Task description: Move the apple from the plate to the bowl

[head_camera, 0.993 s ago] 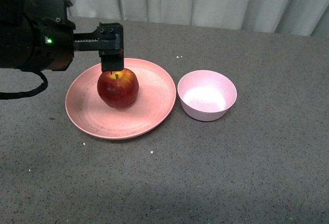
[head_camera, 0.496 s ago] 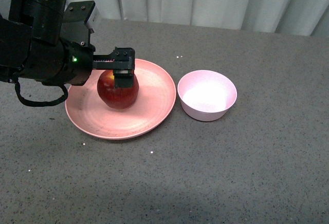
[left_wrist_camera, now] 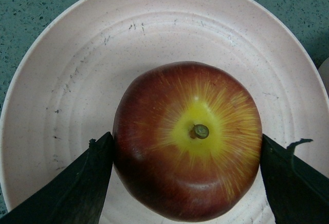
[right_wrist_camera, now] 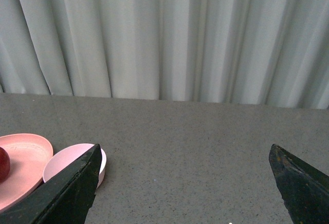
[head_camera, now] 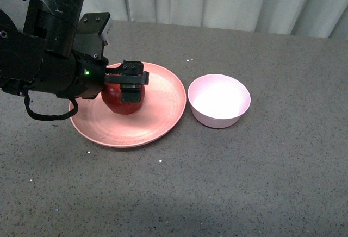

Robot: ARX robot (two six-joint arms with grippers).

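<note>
The dark red apple (head_camera: 120, 101) rests on the salmon-pink plate (head_camera: 157, 117), left of centre on the table. My left gripper (head_camera: 130, 85) has come down over it and is closing on the apple. In the left wrist view the apple (left_wrist_camera: 187, 142) shows its yellow stem patch, with a black finger at each flank. The small pale pink bowl (head_camera: 219, 100) stands just right of the plate, with nothing inside. My right gripper (right_wrist_camera: 185, 183) is open over bare table, out of the front view; the bowl (right_wrist_camera: 69, 162) and plate (right_wrist_camera: 23, 157) show at its edge.
The grey speckled table (head_camera: 228, 182) stretches around the plate and bowl. A pale curtain (head_camera: 217, 0) hangs along the far edge. The bulky black left arm (head_camera: 43, 52) hides the plate's left rim.
The left gripper has come down from above the apple's stem until its fingers straddle the fruit, and it is closing on it. Apple, plate and bowl have stayed in place.
</note>
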